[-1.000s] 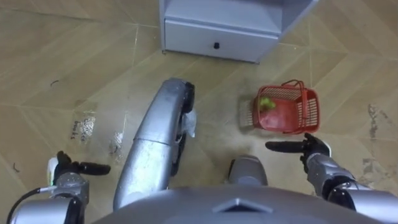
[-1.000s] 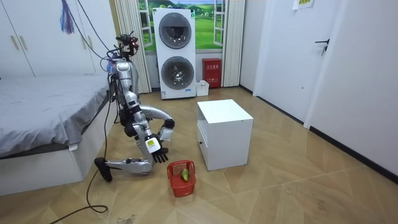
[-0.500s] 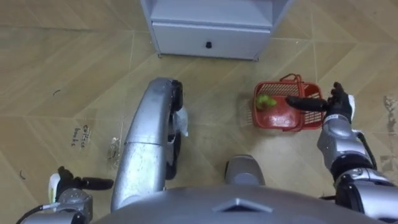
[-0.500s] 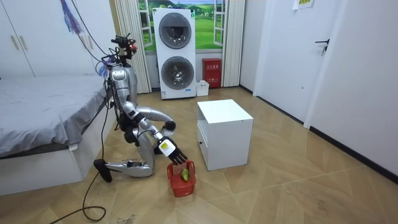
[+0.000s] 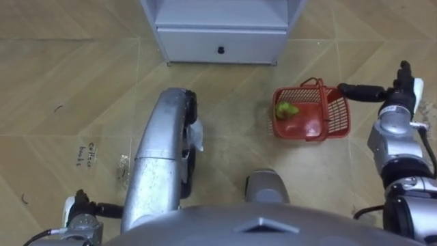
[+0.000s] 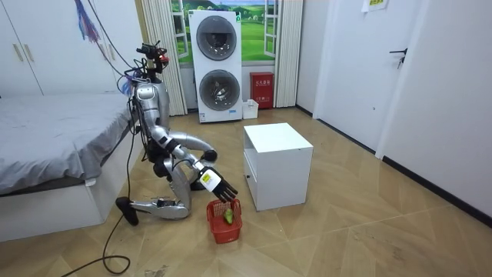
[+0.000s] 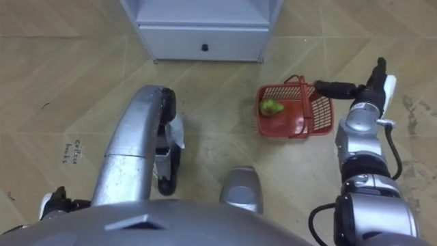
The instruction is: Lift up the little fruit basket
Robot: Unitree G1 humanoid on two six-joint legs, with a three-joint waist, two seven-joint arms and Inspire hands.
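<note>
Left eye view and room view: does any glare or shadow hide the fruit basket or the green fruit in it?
Left eye view: the fruit basket is evenly lit, the green fruit plain inside it; a pale sheen marks the basket's red bottom, not the fruit. Room view: no glare on the basket, beside the white cabinet; the fruit is a small green spot.

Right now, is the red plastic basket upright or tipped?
Upright: the red plastic basket rests on the wooden floor, mouth up, green fruit inside.
</note>
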